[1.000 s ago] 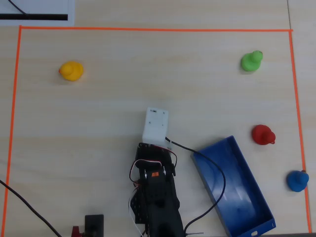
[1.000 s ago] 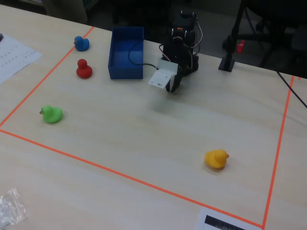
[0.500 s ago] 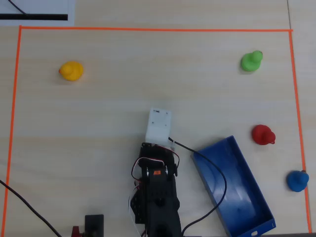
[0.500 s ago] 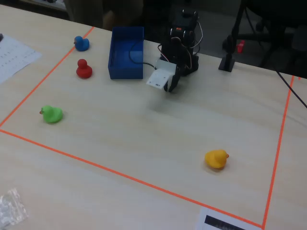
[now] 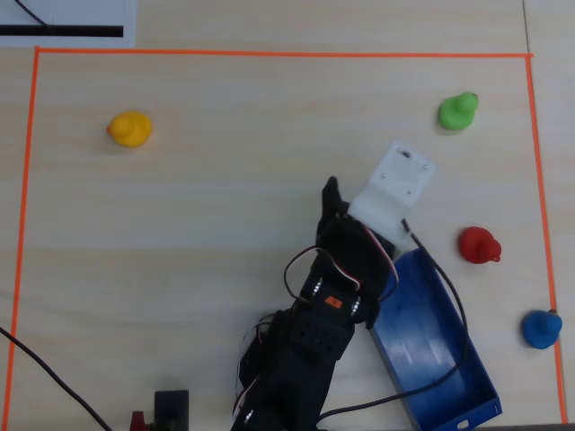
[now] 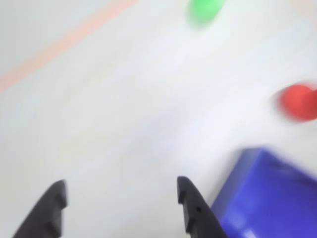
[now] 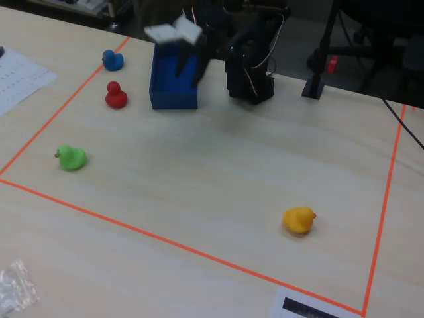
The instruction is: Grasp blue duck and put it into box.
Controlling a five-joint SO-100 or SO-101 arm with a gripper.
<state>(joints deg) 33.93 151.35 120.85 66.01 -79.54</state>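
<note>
blue plastic, the box (image 5: 445, 350) lies slantwise near the table's (image 5: 207, 233) lower right corner in the overhead view, right beside the arm's base, probably so a carried toy needs only a short trip. above the box's upper end hangs the gripper (image 6: 121, 208), jaws spread apart with nothing between them, as the wrist view shows despite its blur. the red duck (image 5: 478, 244) sits just past the box toward the right edge. the blue duck (image 5: 541, 329) rests on the table against the right edge's orange tape (image 5: 539, 180), untouched, well apart from the gripper. farthest, the green duck (image 5: 458, 110) stands near the upper right corner.
</note>
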